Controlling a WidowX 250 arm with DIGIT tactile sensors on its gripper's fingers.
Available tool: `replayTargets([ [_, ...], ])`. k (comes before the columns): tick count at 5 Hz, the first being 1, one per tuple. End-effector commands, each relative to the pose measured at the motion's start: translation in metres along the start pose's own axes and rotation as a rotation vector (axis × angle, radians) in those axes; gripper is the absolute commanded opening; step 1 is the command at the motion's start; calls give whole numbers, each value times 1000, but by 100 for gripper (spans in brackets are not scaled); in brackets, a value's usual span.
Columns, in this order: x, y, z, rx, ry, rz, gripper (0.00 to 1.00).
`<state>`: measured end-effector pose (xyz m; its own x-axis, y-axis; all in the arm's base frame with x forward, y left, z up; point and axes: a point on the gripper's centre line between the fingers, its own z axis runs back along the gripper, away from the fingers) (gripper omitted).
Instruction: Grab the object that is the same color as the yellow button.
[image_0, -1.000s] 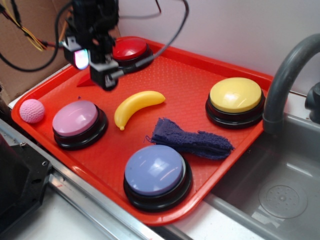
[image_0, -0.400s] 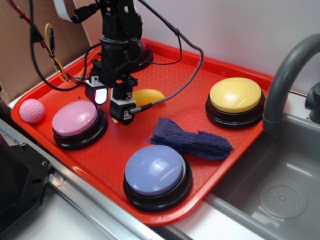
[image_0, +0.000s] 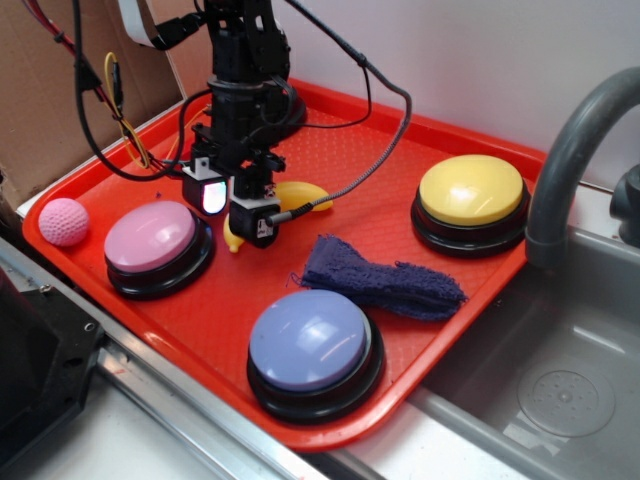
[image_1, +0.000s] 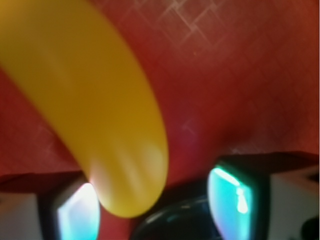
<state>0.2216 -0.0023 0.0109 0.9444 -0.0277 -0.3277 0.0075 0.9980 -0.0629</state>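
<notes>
End effector (image_0: 232, 205) sits low over the small curved glossy yellow plastic banana (image_0: 300, 193), left of centre in the exterior view. Jaws stand apart, 1 on each side of the banana's lower end; not yet closed on it. Wrist view: banana (image_1: 95, 110) runs from upper left down between the 2 lit fingers (image_1: 232, 197), its tip at bottom centre, nearer the left finger.

Banana lies on the red plastic tray (image_0: 400, 140), between the pink-domed button (image_0: 150, 236) and the dark blue cloth (image_0: 385, 280). Matching pale yellow domed button on black base (image_0: 472, 190) is at right, well apart.

Judgement: step in hand is final descent and closing. Centre the banana between the fingers before closing; the smooth curved skin could squirt out if gripped near the tip. Keep clear of the pink button.
</notes>
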Motion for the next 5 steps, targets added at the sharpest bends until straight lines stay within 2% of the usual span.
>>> replayTargets([
  [1, -6, -6, -2, 13, -31, -33, 0],
  [2, -28, -17, 8, 7, -44, -37, 0],
  [3, -80, -54, 38, 122, -104, -92, 0],
  [4, -104, -72, 78, 74, -232, -212, 0],
  [5, -121, -66, 124, 57, -326, -227, 0],
])
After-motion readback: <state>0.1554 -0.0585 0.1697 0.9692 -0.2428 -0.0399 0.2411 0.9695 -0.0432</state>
